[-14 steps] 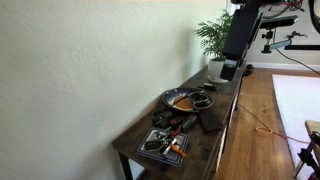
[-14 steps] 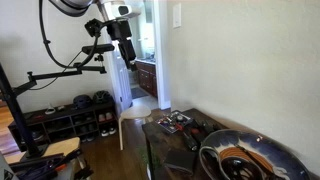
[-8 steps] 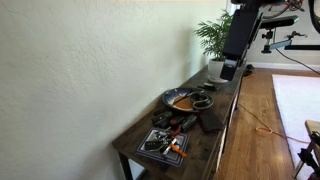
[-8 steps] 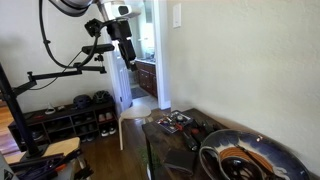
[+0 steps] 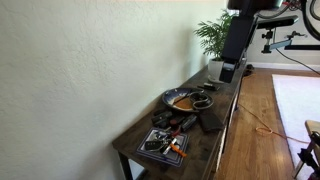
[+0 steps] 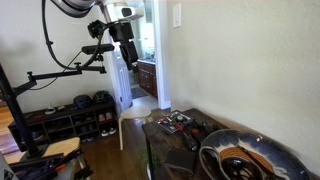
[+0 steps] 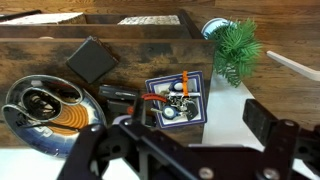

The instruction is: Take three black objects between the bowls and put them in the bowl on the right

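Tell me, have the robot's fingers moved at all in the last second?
No, not noticeably. In an exterior view the gripper lines up beside the potted plant just as before, above the wooden table.

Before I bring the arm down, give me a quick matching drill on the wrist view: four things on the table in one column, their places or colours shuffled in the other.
Things
1. round bowl
2. square dish
3. potted plant
4. black square pad

Places and colours, wrist view
A. top right, green leaves
B. upper left, lying flat on the wood
C. centre, blue-and-white pattern
D. left edge, orange and brown inside

Pairs: 1-D, 2-C, 3-A, 4-B
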`<control>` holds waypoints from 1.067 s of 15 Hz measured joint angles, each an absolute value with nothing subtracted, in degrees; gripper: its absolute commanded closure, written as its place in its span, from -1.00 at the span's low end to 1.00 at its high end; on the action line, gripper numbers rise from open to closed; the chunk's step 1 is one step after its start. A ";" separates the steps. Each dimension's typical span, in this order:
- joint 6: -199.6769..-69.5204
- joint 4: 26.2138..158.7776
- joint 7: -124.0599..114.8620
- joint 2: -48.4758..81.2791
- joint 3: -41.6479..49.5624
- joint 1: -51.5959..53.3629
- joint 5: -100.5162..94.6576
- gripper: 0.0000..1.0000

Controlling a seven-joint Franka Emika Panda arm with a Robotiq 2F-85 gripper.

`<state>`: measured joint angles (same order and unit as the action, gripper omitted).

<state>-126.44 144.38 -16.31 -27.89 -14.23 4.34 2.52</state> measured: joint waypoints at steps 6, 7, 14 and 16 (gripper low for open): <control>-127.73 142.38 -6.87 -21.13 -10.05 4.29 1.25 -1.00; -127.96 141.78 -5.10 -19.71 -9.63 4.29 0.83 -1.00; -129.16 137.21 0.23 -11.60 -8.70 4.31 -1.87 -1.00; -129.16 136.99 0.34 -11.45 -8.69 4.31 -1.87 -1.00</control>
